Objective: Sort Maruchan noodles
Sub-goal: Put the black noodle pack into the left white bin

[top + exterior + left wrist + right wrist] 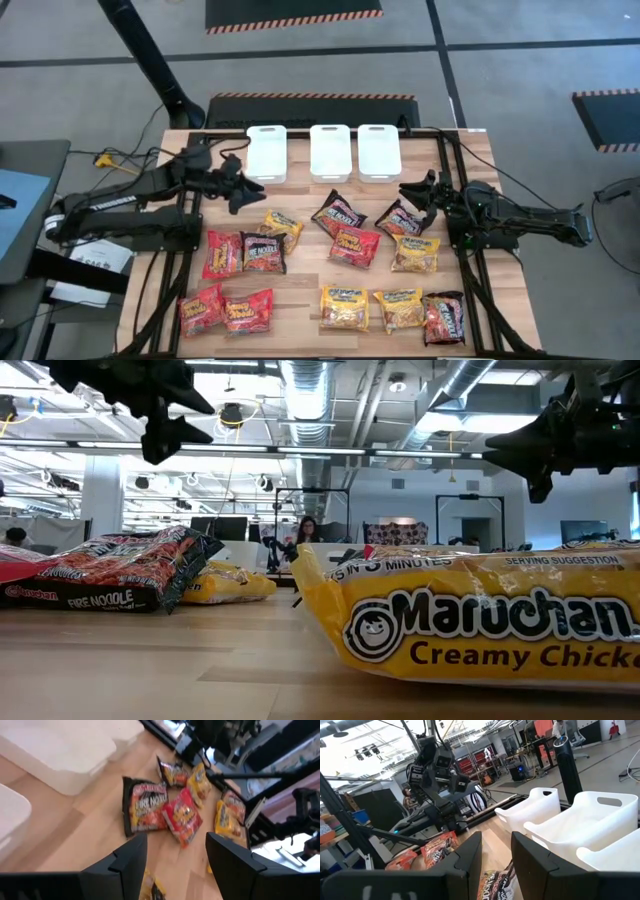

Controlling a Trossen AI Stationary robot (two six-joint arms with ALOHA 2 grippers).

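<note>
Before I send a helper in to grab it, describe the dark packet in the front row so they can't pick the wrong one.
Start at the three white bins along the table's far edge, then cross to the near edge, where packets lie in a row. At that row's right end lies the dark packet, right of two yellow Maruchan packets. It is the only dark one in that row.

Twelve noodle packets point(355, 246) — three bins point(330, 151)

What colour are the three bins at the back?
White, all three bins; the high view shows them best.
</note>
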